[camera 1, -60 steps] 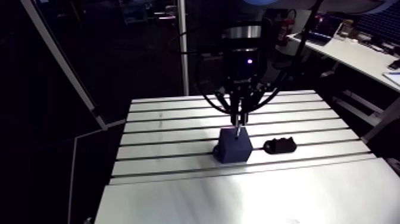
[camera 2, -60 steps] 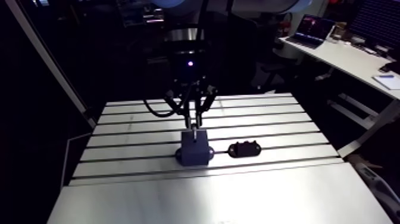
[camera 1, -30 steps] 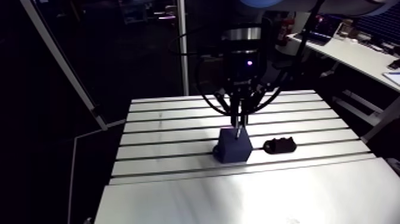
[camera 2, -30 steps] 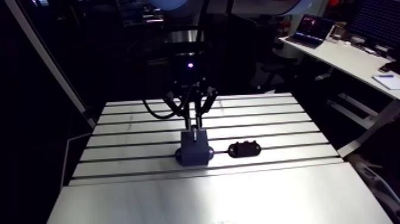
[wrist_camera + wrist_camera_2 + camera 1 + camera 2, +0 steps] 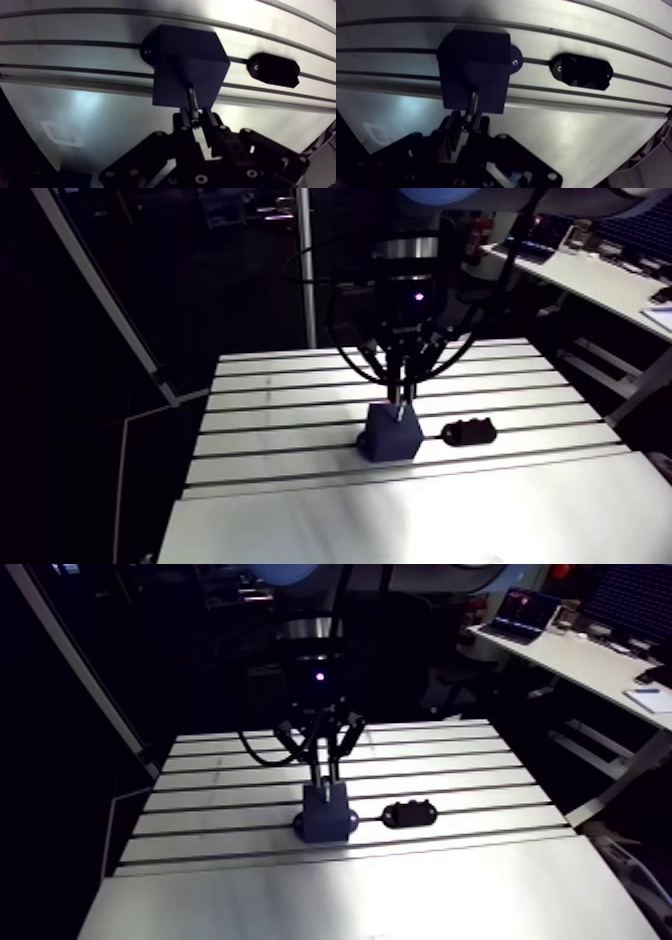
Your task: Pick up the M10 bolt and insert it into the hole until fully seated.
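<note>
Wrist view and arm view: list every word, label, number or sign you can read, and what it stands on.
No readable text in either view.
Dark blue block: no markings.
Black oval fixture: no markings.
Slotted aluminium table: none.
Black hand and the slim metal bolt it grips: no label shows.

Dim overall; light falls from above onto the slotted table point(image 5: 420, 508), whose plain near plate glares white. In the wrist view the dark blue block point(image 5: 187, 60) and gripper point(image 5: 195, 114) go nearly black, the pinched M10 bolt point(image 5: 191, 96) shows faint grey sheen, and table slots bow into curves.
</note>
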Robot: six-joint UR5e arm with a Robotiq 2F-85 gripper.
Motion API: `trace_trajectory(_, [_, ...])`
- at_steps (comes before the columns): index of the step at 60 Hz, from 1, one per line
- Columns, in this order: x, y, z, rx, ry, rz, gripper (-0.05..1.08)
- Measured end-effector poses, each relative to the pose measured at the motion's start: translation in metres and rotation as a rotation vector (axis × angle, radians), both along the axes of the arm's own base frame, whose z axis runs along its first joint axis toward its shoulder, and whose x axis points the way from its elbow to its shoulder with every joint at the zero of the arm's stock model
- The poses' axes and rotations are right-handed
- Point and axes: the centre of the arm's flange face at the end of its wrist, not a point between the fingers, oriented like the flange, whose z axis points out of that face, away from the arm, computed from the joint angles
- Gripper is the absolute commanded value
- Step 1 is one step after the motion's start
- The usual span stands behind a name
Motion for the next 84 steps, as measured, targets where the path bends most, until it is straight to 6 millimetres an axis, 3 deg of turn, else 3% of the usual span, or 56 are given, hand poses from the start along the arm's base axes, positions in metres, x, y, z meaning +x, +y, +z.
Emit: trace_trajectory(84, [-0.0007,0.0003,-0.008,-0.002,-0.011,-0.002,1.08])
